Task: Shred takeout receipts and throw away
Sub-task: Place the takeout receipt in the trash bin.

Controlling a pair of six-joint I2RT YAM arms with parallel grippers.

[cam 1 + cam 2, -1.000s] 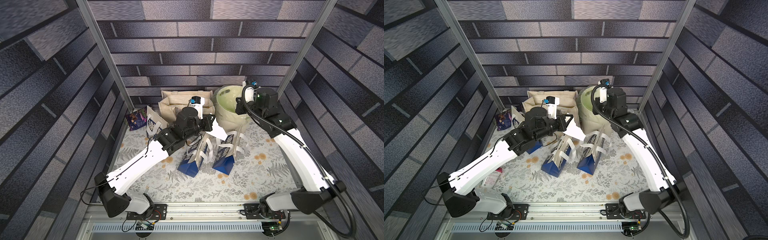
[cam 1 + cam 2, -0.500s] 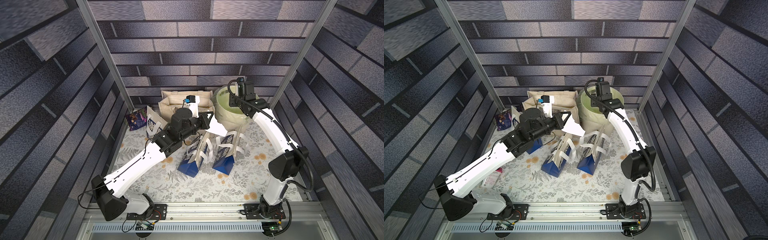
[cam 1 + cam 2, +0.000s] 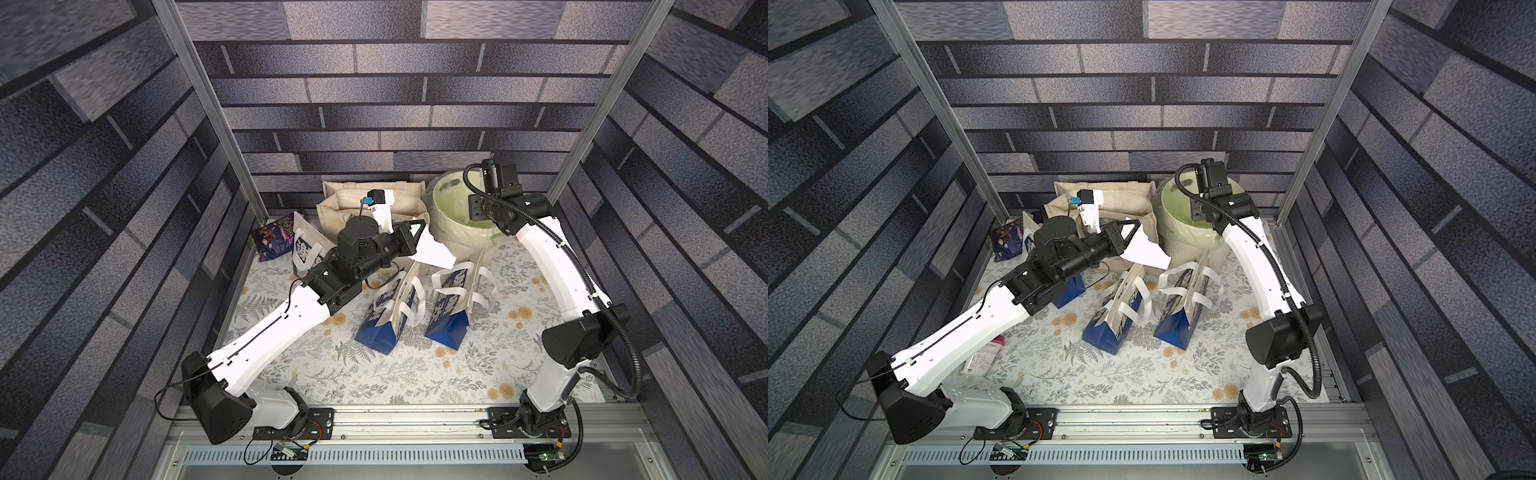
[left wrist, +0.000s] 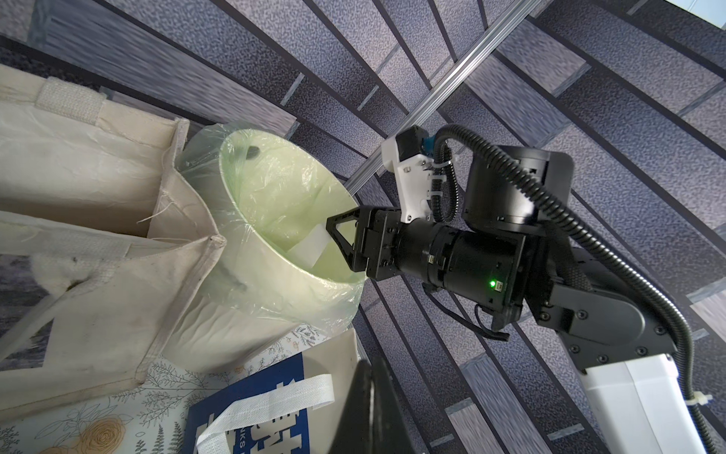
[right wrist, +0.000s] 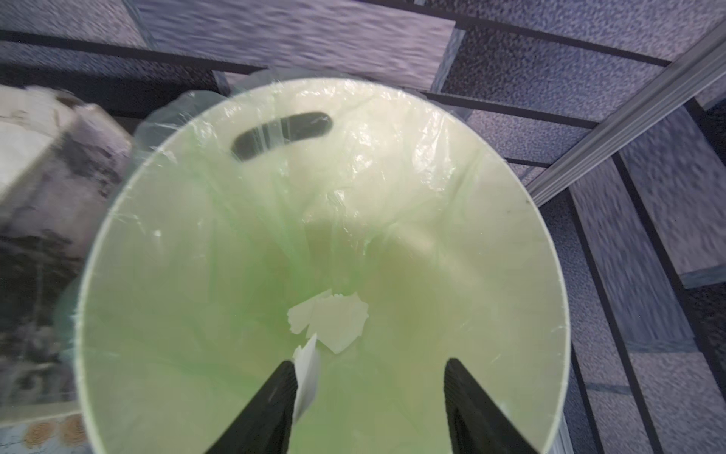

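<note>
Top view | receipt (image 3: 434, 253) white, plain, flat (pinched in left pincer (image 3: 422, 232))

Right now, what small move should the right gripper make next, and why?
Probably a slight shake above the bin: the right gripper is open, but one scrap seems to cling to a finger, while other scraps lie at the bottom.

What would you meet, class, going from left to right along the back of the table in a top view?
purple snack packet → standing blue-and-white paper bag → beige cloth tote → green-lined bin
</note>
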